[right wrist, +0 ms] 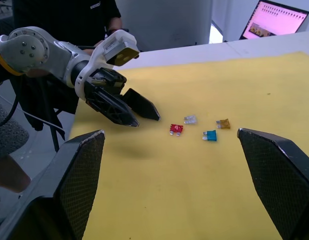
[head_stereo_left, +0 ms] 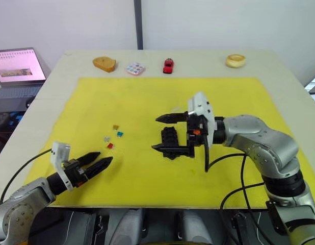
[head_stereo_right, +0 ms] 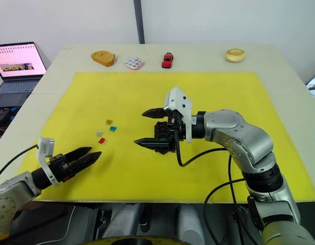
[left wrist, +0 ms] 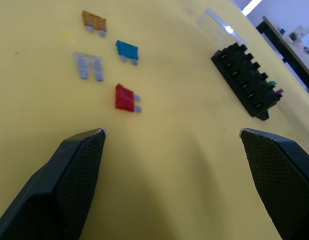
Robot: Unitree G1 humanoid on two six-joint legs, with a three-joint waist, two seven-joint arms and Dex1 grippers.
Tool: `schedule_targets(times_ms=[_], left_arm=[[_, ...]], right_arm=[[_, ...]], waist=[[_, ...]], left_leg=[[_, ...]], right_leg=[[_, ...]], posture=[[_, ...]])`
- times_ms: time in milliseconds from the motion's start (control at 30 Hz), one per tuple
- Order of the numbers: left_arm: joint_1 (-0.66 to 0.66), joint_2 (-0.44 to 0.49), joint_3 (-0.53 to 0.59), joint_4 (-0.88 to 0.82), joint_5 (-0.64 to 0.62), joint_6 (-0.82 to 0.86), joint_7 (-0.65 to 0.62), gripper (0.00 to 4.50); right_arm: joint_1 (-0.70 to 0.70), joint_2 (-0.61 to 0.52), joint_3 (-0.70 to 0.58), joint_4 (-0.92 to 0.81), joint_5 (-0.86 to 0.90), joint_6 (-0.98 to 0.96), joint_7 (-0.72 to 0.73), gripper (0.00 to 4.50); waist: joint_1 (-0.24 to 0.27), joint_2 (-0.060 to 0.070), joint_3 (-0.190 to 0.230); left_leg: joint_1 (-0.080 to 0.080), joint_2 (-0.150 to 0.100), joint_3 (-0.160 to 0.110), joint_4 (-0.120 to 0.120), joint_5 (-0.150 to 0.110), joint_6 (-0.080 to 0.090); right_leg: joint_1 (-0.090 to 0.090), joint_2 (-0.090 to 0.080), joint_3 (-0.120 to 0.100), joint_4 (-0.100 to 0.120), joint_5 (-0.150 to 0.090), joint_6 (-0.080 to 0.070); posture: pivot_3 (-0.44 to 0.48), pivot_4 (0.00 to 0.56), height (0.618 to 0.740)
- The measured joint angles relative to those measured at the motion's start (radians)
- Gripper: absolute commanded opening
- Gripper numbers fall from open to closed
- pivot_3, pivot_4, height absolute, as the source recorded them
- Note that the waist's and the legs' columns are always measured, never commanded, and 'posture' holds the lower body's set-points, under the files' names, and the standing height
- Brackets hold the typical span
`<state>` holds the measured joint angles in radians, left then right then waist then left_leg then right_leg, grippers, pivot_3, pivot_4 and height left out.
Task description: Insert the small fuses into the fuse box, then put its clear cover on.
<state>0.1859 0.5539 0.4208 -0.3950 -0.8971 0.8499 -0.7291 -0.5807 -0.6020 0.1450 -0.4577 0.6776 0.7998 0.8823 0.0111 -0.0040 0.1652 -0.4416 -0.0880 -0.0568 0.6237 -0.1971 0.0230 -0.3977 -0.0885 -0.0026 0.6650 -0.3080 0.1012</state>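
We see a yellow mat [head_stereo_left: 147, 97] on a pale worktop [head_stereo_left: 55, 87]. The black fuse box [head_stereo_left: 171, 141] lies mid-mat, partly masked by our right gripper [head_stereo_left: 160, 132], whose fingers spread wide on either side of it, holding nothing. In the left wrist view the clear cover [left wrist: 217, 27] lies just beyond the box. Four loose small fuses [head_stereo_left: 112, 137], amber, teal, grey and red, lie between the box and our left gripper [head_stereo_left: 102, 159], open and empty. Along the far edge sit a brown wedge [head_stereo_left: 104, 64], a dotted white tile [head_stereo_left: 135, 68], a red toy car [head_stereo_left: 168, 65] and a yellow ring [head_stereo_left: 235, 60]; a laptop [head_stereo_left: 17, 69] stands off to the left.
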Motion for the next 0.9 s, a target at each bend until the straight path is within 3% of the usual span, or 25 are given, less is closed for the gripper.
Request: schedule_targets(times_ms=[567,667,900], left_arm=[[-0.115,-0.103,-0.060,0.105,-0.031,0.026,0.099,4.50],[-0.121,-0.105,-0.067,0.116,-0.028,0.018,0.105,3.68],[-0.123,-0.110,-0.072,0.149,-0.019,0.007,0.131,0.03]], right_arm=[[0.004,0.015,-0.004,-0.012,-0.004,0.035,-0.102,4.48],[0.005,0.015,-0.004,-0.012,-0.004,0.035,-0.110,4.50],[0.024,0.015,-0.004,-0.009,-0.013,0.021,-0.111,4.50]], waist=[[0.011,0.002,-0.001],[0.018,0.003,-0.002],[0.018,0.002,-0.002]], left_leg=[[0.004,0.000,0.000,0.001,0.000,0.000],[0.004,0.000,0.000,0.001,0.000,0.000],[0.004,0.000,0.000,0.001,-0.001,0.001]], right_leg=[[0.004,0.000,0.000,0.000,0.000,-0.001],[0.005,0.000,0.000,0.000,-0.001,-0.002],[0.004,0.000,0.000,-0.001,-0.001,-0.001]], posture=[[0.000,0.150,0.740],[0.000,0.150,0.740],[0.000,0.150,0.740]])
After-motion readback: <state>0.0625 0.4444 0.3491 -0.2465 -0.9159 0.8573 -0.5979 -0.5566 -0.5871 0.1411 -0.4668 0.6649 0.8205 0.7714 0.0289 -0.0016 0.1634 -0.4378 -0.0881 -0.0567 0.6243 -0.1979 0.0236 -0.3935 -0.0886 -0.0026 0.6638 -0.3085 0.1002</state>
